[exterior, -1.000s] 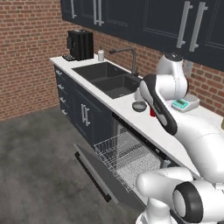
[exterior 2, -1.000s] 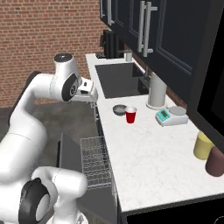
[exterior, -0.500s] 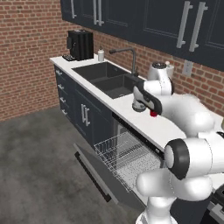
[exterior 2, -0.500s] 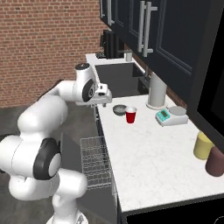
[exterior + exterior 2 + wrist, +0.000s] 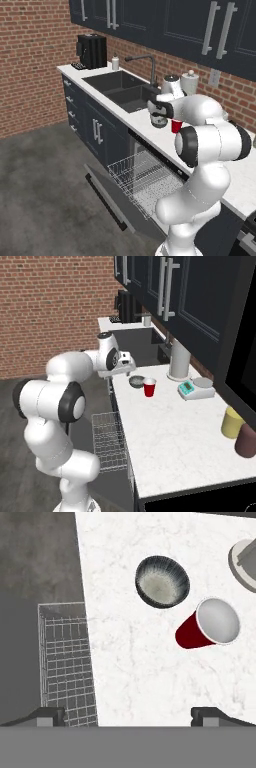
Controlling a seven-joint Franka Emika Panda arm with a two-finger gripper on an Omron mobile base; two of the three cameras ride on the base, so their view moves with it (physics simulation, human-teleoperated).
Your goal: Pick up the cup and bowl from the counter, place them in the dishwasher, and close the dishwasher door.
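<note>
The red cup [image 5: 149, 388] stands on the white counter [image 5: 170, 441], and the grey bowl [image 5: 136, 381] sits just beside it, nearer the sink. My gripper [image 5: 125, 362] hovers open above the counter's front edge, close to both. In the hand view the bowl [image 5: 162, 581] and the cup [image 5: 210, 626] lie ahead of my spread fingertips [image 5: 47, 716], nothing between them. The cup [image 5: 176, 126] peeks out behind the hand [image 5: 159, 117]. The dishwasher door [image 5: 112, 200] hangs open below, with the white wire rack [image 5: 145, 175] pulled out over it.
A paper-towel roll [image 5: 179, 360] and a small scale [image 5: 195, 388] stand behind the cup. A yellow jar [image 5: 232, 422] and a maroon jar [image 5: 246, 440] sit at the counter's near right. The sink [image 5: 120, 87] and a coffee machine [image 5: 92, 50] lie further left.
The arm has swung in from beside the counter, and the hand now hangs over the counter edge by the bowl and cup. The jaws stayed open.
</note>
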